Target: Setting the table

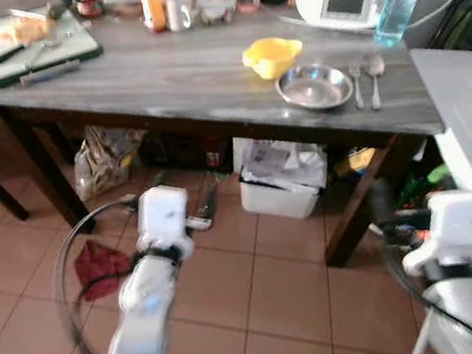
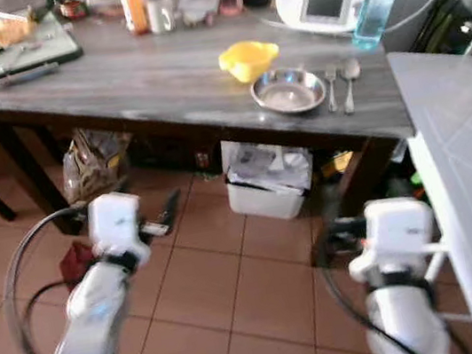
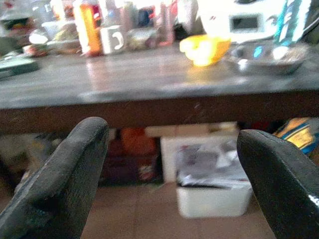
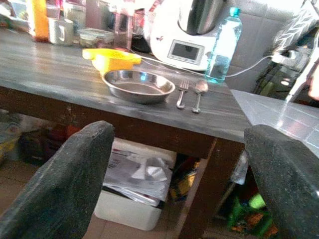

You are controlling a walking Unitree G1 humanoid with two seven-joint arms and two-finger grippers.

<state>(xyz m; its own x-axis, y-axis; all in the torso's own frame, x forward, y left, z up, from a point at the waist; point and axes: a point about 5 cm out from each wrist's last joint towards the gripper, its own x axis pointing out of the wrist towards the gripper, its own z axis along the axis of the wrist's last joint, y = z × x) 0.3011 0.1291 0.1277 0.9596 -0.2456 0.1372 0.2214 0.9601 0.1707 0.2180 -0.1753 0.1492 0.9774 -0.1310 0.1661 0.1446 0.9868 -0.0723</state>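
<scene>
Both hands (image 3: 169, 184) open, low before grey wooden table (image 1: 166, 76), tiled floor (image 1: 266, 307).

Head down, wrists toward table (image 1: 159, 86)

No text, brand or number was legible on any item. The white kitchen appliance (image 4: 185, 35) carried a small display (image 4: 185, 50), but its content could not be read. The water bottle (image 4: 223, 46) showed no readable label.

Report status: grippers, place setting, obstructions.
Left gripper and right gripper open, low before the table. Steel bowl, fork, spoon set together; yellow bowl behind. Nothing between.
</scene>
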